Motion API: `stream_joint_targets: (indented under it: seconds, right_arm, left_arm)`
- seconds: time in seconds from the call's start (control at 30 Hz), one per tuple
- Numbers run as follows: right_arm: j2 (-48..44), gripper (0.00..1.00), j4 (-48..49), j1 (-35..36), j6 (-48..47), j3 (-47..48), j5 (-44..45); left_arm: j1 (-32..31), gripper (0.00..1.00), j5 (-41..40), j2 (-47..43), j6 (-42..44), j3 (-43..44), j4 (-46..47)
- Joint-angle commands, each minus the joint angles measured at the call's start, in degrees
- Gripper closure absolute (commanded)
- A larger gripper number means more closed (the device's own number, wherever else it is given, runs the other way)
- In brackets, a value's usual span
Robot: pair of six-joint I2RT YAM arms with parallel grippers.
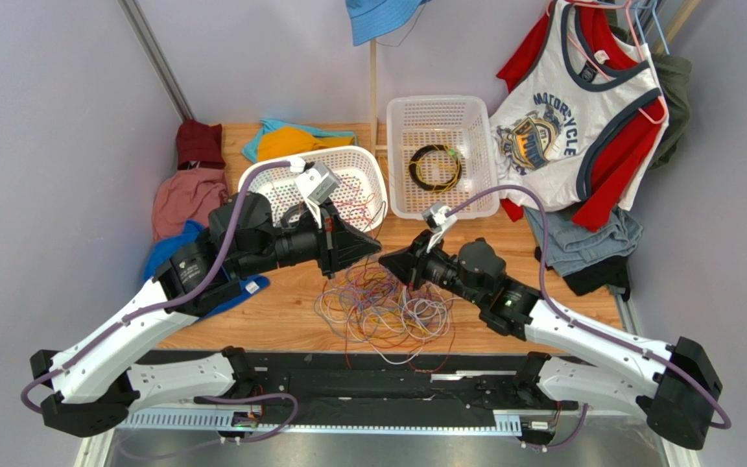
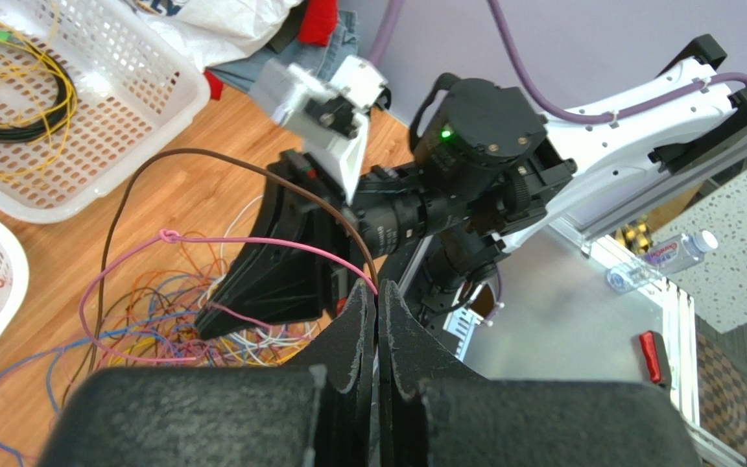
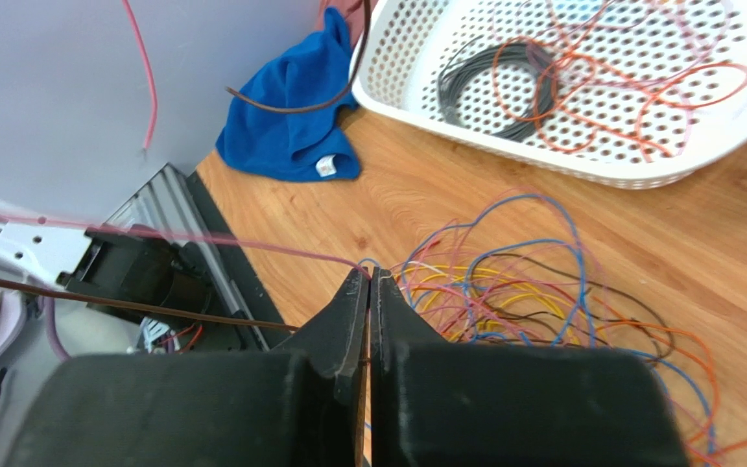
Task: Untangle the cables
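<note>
Top: rectangular basket (image 1: pixel 397 156) holds a black-yellow coil (image 1: pixel 413 168); cables (image 1: pixel 382 311) heaped on wooden table (image 1: pixel 280 316), grey walls (image 1: pixel 46 117) around.
Left wrist: my left gripper (image 2: pixel 377 297) pinches pink and brown strands (image 2: pixel 251 243).
Right wrist: oval basket (image 3: pixel 582 173), dark coil (image 3: pixel 465 68), orange wires (image 3: pixel 631 68); my right gripper (image 3: pixel 368 282) clenched, seemingly on those strands.

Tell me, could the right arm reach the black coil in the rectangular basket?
Probably yes: the basket is open-topped and nothing stands between, though the right gripper is shut on cables.
</note>
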Motion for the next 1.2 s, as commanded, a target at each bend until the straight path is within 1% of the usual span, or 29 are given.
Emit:
stream_joint_targets:
  seconds: [0.0, 0.03, 0.1, 0.13, 0.17, 0.2, 0.23, 0.27, 0.3, 0.33, 0.37, 0.4, 0.47, 0.5, 0.57, 0.6, 0.67, 0.7, 0.73, 0.77, 0.8, 0.83, 0.87, 0.9, 0.97, 1.0, 1.03, 1.17]
  right_arm:
    - [-8.2, 1.00, -3.8, 0.2, -2.5, 2.5, 9.2]
    - [-12.2, 1.00, -6.1, 0.2, -3.0, 3.9, 10.9]
    - [-16.2, 1.00, -12.3, 0.2, -5.2, 5.8, 14.9]
    - [-19.6, 1.00, -14.6, 0.2, -6.1, 7.1, 15.8]
    - [-21.1, 1.00, -16.0, 0.2, -8.0, 9.5, 16.5]
    - [-22.3, 1.00, -18.8, 0.2, -8.6, 11.0, 17.9]
    - [-23.8, 1.00, -20.6, 0.2, -9.3, 12.7, 18.6]
    - [-24.1, 1.00, -22.4, 0.2, -10.0, 16.9, 19.2]
    - [-24.2, 1.00, -25.6, 0.2, -11.0, 19.1, 20.2]
    - [-23.9, 1.00, -26.8, 0.2, -11.4, 21.0, 20.6]
    - [-23.5, 1.00, -28.1, 0.2, -11.7, 24.9, 20.9]
    - [-23.0, 1.00, -29.7, 0.2, -12.5, 26.5, 21.5]
    - [-21.4, 1.00, -31.0, 0.2, -13.2, 29.8, 21.9]
    - [-20.8, 1.00, -31.9, 0.2, -13.4, 32.9, 22.1]
    - [-18.8, 1.00, -32.7, 0.2, -13.5, 35.8, 21.2]
    - [-18.1, 1.00, -33.1, 0.3, -13.4, 38.9, 19.9]
    - [-16.0, 1.00, -33.4, 0.2, -13.0, 41.6, 18.5]
    - [-14.6, 1.00, -33.8, 0.2, -12.8, 42.8, 17.2]
    - [-13.8, 1.00, -34.2, 0.2, -12.1, 45.2, 16.5]
    - [-13.1, 1.00, -34.6, 0.2, -11.9, 46.4, 15.8]
    - [-11.7, 1.00, -35.3, 0.2, -11.5, 47.5, 14.5]
    - [-11.1, 1.00, -35.6, 0.2, -10.7, 49.7, 14.0]
    - [-10.4, 1.00, -36.4, 0.2, -10.3, 50.9, 13.0]
    - [-9.2, 1.00, -37.0, 0.3, -10.0, 52.1, 12.5]
    - [-7.9, 1.00, -38.1, 0.2, -9.1, 55.4, 12.0]
    - [-6.7, 1.00, -39.5, 0.2, -8.8, 56.2, 11.6]
    - [-6.3, 1.00, -40.0, 0.2, -8.4, 57.0, 11.2]
    - [-4.3, 1.00, -41.6, 0.2, -5.5, 60.3, 10.1]
  left_arm:
    - [-0.2, 1.00, -2.6, -3.2, 0.2, -2.0, 0.3]
    - [-0.2, 0.98, -3.7, -4.3, 0.1, -2.8, -0.1]
    - [-0.2, 0.95, -6.9, -5.3, -0.1, -5.3, -0.8]
    - [-0.2, 0.93, -8.2, -6.2, -0.5, -6.3, -1.4]
    - [-0.2, 0.89, -10.3, -6.6, -0.8, -7.3, -1.7]
    - [-0.2, 0.72, -11.6, -7.0, -1.1, -9.3, -2.2]
    - [-0.2, 0.62, -12.5, -7.5, -2.5, -10.5, -3.5]
    - [-0.1, 0.51, -17.1, -7.7, -3.4, -11.5, -4.6]
    - [-0.1, 0.13, -18.6, -7.8, -5.4, -14.0, -5.1]
    - [-0.1, 0.06, -20.5, -8.2, -6.5, -15.4, -6.1]
    - [-0.1, 0.05, -22.9, -8.5, -7.5, -17.0, -5.9]
    - [-0.1, 0.05, -23.7, -9.0, -8.9, -20.5, -5.1]
    - [-0.1, 0.04, -26.3, -10.4, -10.3, -23.8, -3.4]
    - [-0.1, 0.05, -27.0, -10.7, -11.3, -26.3, -3.1]
    - [-0.1, 0.04, -28.7, -11.8, -11.5, -28.6, -1.7]
    - [-0.1, 0.04, -29.5, -12.2, -12.1, -30.3, -1.4]
    - [-0.1, 0.04, -29.9, -14.3, -12.1, -32.3, 1.8]
    - [-0.1, 0.04, -29.4, -15.3, -11.9, -35.0, 3.9]
    - [-0.1, 0.04, -28.7, -17.2, -11.7, -36.6, 9.5]
    - [-0.1, 0.04, -26.8, -18.2, -11.4, -40.6, 13.3]
    - [-0.1, 0.04, -25.8, -20.1, -11.0, -42.8, 21.6]
    - [-0.1, 0.04, -24.8, -20.8, -10.3, -45.1, 26.8]
    - [-0.1, 0.04, -21.2, -21.3, -9.4, -50.0, 32.5]
    - [-0.1, 0.04, -19.6, -21.7, -8.0, -52.2, 42.7]
    - [-0.2, 0.03, -15.9, -20.7, -6.6, -56.7, 50.9]
    - [-0.2, 0.03, -14.8, -18.9, -3.9, -57.4, 56.8]
    - [-0.7, 0.03, -13.5, -17.6, -2.4, -57.8, 58.9]
    - [-3.5, 0.03, -12.9, -10.2, 6.4, -57.5, 66.7]
